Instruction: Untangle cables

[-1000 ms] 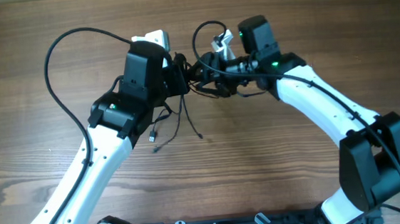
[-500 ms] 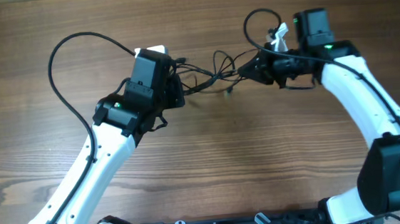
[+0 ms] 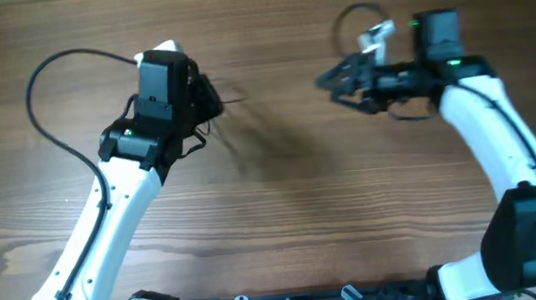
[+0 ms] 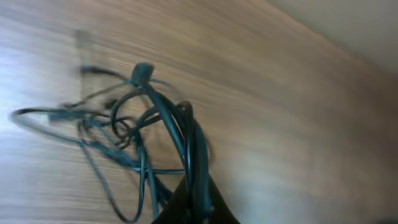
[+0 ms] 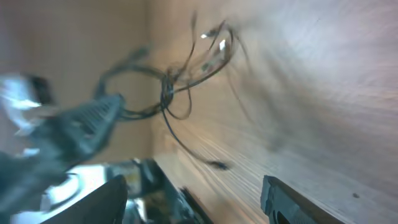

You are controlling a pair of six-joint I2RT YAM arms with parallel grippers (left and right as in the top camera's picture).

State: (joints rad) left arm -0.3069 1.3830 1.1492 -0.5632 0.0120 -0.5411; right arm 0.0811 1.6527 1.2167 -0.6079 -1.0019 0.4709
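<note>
1. Left gripper [image 4: 194, 210] is clamped on the cables [image 4: 184, 138]; the strands gather into one bunch that runs down between its fingers
2. In the left wrist view the bunch fans out from the grip into several thin black loops and loose ends, still crossed over each other near the middle
3. Cables are at the left gripper's tip over the left-centre of the wooden table [image 3: 283, 216]; overhead shows only a blurred dark wisp there
4. Can't tell whether the loops touch the table or hang just above it
5. Right gripper [image 5: 193, 190] has its fingers spread wide with nothing between them
6. It sits at upper right, well apart from the left gripper, and no strand reaches it
7. All views are motion-blurred, so plug ends can't be picked out reliably
</note>
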